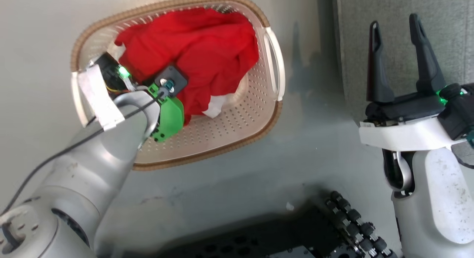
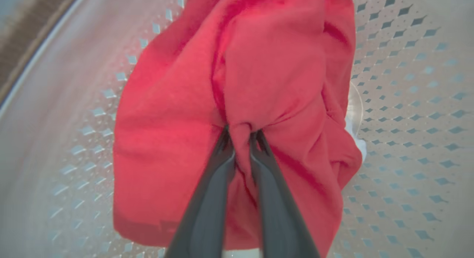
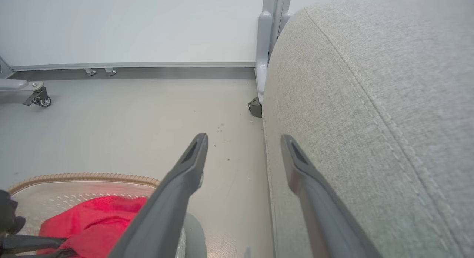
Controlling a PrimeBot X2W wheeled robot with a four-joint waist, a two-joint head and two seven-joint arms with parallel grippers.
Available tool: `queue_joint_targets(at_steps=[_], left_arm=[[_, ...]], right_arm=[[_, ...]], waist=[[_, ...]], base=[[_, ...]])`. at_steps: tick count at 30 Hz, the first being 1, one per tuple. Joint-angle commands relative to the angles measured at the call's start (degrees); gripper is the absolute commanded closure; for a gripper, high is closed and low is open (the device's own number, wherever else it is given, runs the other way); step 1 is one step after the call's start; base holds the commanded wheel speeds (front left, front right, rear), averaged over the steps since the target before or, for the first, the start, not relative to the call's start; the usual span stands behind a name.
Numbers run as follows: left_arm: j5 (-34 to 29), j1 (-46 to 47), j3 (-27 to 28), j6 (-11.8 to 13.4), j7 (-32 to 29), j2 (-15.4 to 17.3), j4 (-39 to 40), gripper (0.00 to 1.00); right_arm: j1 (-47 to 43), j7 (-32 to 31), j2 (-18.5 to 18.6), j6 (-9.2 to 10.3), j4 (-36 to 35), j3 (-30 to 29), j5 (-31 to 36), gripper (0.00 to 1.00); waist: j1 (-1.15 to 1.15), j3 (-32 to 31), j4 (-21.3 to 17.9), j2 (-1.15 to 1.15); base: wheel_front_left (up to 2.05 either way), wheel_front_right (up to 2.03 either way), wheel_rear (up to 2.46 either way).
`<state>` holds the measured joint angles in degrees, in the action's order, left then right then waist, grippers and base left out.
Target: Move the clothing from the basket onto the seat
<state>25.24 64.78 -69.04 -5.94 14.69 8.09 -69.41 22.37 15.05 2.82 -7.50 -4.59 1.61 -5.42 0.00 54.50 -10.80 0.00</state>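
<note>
The left claw (image 2: 241, 134) is squeezing nearly together on a narrow ridge of the red clothing (image 2: 274, 65), with the cloth bunching up between the two fingertips and spreading loose on either side. The pile is lying inside the basket (image 2: 407, 102), which is standing on the floor (image 1: 314, 146) beside the seat (image 3: 370, 83).

The bite is looking thin, but on a lift the fold is likely to stay pinched between the tips. From the left wrist view it is hard to tell whether one garment or both are caught in the pinch. If a second layer is hanging on loosely, it may be dragged over the rim and fall to the floor short of the seat. The basket is looking light, so trailing cloth catching on its wall or handle could tip or shift it.

The left forearm is reaching in from the lower left of the head view, its wrist bending over the near rim and the fingers pointing down into the basket. The right claw (image 1: 394, 22) is standing with its fingers apart and holding nothing, pointing up the head view against the seat's front face, with its arm rising upright below it, well apart from the basket.
</note>
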Motion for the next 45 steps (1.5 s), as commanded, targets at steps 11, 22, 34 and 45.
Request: queue_joint_targets(at_steps=[11, 22, 34, 45], left_arm=[[2.88, -13.44, 10.21, 5.27, 0.52, 4.52, 18.82, 1.0], [1.58, -28.49, 20.55, 7.4, 0.53, 5.82, 33.57, 1.0], [-0.42, -41.32, 28.43, 8.79, 0.54, 5.79, 45.4, 1.0], [-2.99, -44.6, 27.06, 8.37, 0.53, 5.54, 52.25, 1.0]], right_arm=[[-6.9, 0.19, 0.16, 0.02, 4.32, -1.09, 0.67, 0.0], [-16.03, 0.19, 0.18, 0.02, 8.47, 1.08, 1.48, 0.0], [-24.31, 0.19, 0.17, 0.02, 11.22, 4.04, 1.61, 0.0], [-26.74, 0.19, 0.16, 0.02, 10.87, 5.96, 1.24, 0.0]], waist=[[0.0, -21.02, 4.55, 0.0], [0.0, -38.2, 5.59, 0.0], [0.0, -52.47, 5.1, 0.0], [0.0, -55.78, 6.97, 0.0]], base=[[0.0, 0.0, 0.0], [0.0, 0.0, 0.0], [0.0, 0.0, 0.0], [0.0, 0.0, 0.0]])
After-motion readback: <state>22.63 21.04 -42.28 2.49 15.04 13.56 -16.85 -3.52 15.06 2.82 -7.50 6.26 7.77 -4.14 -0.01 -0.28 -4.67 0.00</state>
